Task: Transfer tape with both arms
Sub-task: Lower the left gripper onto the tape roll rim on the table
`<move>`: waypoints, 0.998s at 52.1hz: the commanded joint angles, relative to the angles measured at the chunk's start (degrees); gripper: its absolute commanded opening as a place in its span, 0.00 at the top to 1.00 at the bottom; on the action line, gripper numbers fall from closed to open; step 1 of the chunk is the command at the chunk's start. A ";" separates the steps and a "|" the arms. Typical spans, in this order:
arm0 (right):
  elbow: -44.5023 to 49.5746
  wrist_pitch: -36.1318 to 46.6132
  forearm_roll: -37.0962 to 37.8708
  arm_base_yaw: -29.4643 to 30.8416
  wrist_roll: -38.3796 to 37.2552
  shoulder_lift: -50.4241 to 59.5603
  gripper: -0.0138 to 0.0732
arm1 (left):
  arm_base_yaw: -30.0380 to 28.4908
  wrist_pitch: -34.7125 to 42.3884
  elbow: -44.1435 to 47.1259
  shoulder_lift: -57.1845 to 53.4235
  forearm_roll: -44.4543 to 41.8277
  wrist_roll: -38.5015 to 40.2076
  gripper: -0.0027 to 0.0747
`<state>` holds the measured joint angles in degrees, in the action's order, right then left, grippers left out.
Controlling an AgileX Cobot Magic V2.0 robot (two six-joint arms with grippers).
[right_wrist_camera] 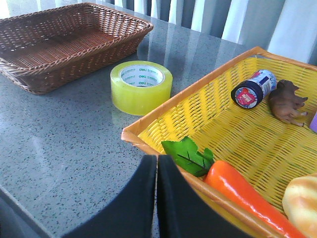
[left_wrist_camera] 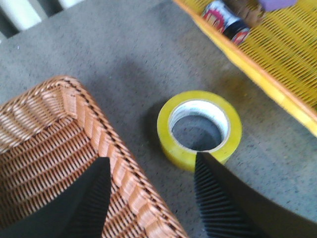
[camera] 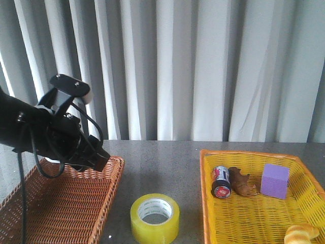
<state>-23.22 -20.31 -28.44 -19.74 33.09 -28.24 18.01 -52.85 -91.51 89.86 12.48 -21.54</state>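
Backdrop: grey-white curtains [camera: 203, 66] hang in folds behind a grey speckled surface [camera: 162, 157].
Brown basket: a woven wicker basket [camera: 56, 203] sits at the far left of the surface; the left arm [camera: 45, 132] hangs over its rear part.
Left gripper: the left gripper [left_wrist_camera: 151, 198] is raised above the basket's right rim, its two ribbed black fingers [left_wrist_camera: 218, 203] about half open with nothing between them.
Tape: the tape [camera: 155, 217] lies flat on the bare surface, hole upward, white printed core showing. It rests between the two baskets, just beyond and below the left gripper's fingers, not touched by them; one finger overlaps its edge only in the left wrist view. From the right gripper it lies ahead and toward the brown basket, near the yellow basket's corner but apart from it.
Yellow basket: a yellow plastic basket [camera: 213, 203] with an orange rim stands right of the tape.
Contents: a small can [camera: 221, 181] on its side, a brown animal figure [camera: 244, 183] just beside it, a purple cube [camera: 274, 180], a bread roll [camera: 302, 235] at the near corner, and a carrot [right_wrist_camera: 247, 196] with green leaves [right_wrist_camera: 190, 156].
Right gripper: the right gripper [right_wrist_camera: 157, 198] hovers by the yellow basket's near corner, fingers pressed together on nothing; it is out of the front view.
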 commanded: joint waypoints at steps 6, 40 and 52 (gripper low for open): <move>-1.44 3.47 -0.57 0.27 0.11 -0.20 0.85 | 2.38 -0.10 -5.49 4.51 -1.33 1.25 0.48; -1.44 2.63 -0.63 0.27 -0.01 -0.20 0.85 | 5.07 -0.29 -15.57 21.31 0.83 2.92 0.48; -1.44 2.58 -0.63 0.27 -0.01 -0.20 0.85 | 5.07 -0.35 -16.35 23.36 1.19 2.92 0.48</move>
<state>-23.22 -20.78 -28.44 -19.74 33.07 -28.24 22.84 -55.32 -105.94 115.84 12.22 -19.20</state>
